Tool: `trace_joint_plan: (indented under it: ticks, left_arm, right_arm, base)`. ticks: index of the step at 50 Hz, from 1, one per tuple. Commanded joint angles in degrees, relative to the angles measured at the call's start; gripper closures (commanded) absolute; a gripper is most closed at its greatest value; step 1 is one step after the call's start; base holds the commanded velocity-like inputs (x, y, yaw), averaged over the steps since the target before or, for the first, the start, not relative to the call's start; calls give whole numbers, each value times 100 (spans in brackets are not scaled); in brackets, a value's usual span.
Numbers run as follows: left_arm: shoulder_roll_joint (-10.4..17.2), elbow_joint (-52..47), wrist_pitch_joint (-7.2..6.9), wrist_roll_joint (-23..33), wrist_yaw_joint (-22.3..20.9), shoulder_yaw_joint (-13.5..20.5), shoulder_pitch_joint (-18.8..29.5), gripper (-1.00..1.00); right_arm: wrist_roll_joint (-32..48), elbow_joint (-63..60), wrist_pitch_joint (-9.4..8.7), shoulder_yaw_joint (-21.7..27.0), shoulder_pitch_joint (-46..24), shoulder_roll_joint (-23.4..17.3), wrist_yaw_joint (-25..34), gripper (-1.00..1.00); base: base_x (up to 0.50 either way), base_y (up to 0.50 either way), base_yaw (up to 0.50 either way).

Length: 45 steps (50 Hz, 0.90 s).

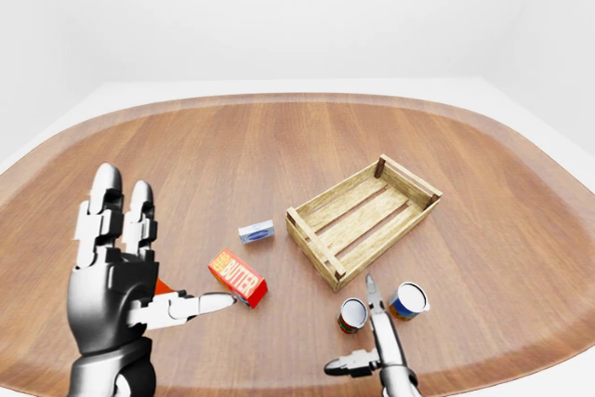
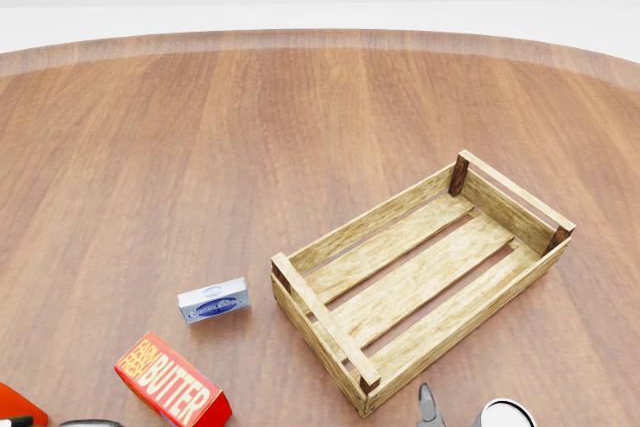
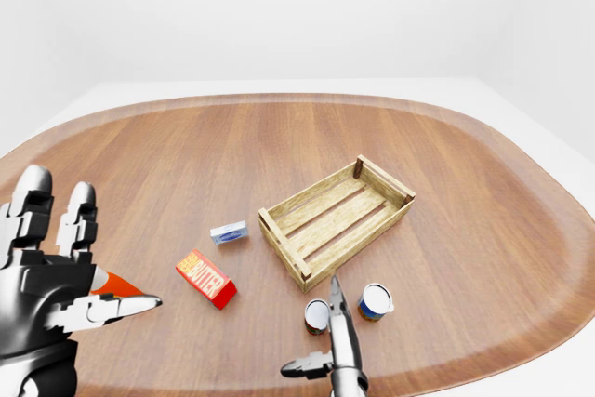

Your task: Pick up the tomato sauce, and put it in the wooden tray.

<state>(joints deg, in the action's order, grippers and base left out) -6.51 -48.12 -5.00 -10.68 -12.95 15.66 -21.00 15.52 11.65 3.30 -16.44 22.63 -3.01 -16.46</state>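
Note:
The wooden tray lies slantwise right of the table's middle, with nothing in it. Two cans stand below it in the left-eye view. One has a red and green label, which I take for the tomato sauce. The other can is blue and orange. My right hand rises from the bottom edge just below the red can, open, one finger pointing up beside it without touching. My left hand is raised at the left, open, fingers spread, holding nothing.
A red butter box and a small blue-grey box lie left of the tray. A red object is partly hidden behind my left hand. The round wooden table's edge curves far behind the cans.

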Motion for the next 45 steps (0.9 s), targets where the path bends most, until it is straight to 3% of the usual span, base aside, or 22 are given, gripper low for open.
trace_joint_plan:
  ticks: [1,20,21,22,23,45]
  left_arm:
    - [18,33,0,4,17,-4,23,-100]
    - [19,-23,0,-31,16,18,8,-100]
    - [15,-37,0,-40,10,27,1,-100]
    - [13,-39,0,-40,9,29,1,-100]
    - [7,-51,0,-44,1,33,-7,-100]
    - [-40,-120,0,-77,-47,77,-43,-100]
  right_arm:
    - [18,44,-12,17,-49,29,38,-100]
    - [-11,324,133,130,-163,80,129,-100]
    - [-25,337,146,138,-162,86,154,-14]
    - [-24,338,147,141,-161,87,157,-14]
    - [-22,333,154,155,-157,91,152,100]
    - [-68,178,170,154,-40,71,273,100]
  base:
    - [0,0,0]
    - [0,0,0]
    - [0,0,0]
    - [0,0,0]
    - [0,0,0]
    - [0,0,0]
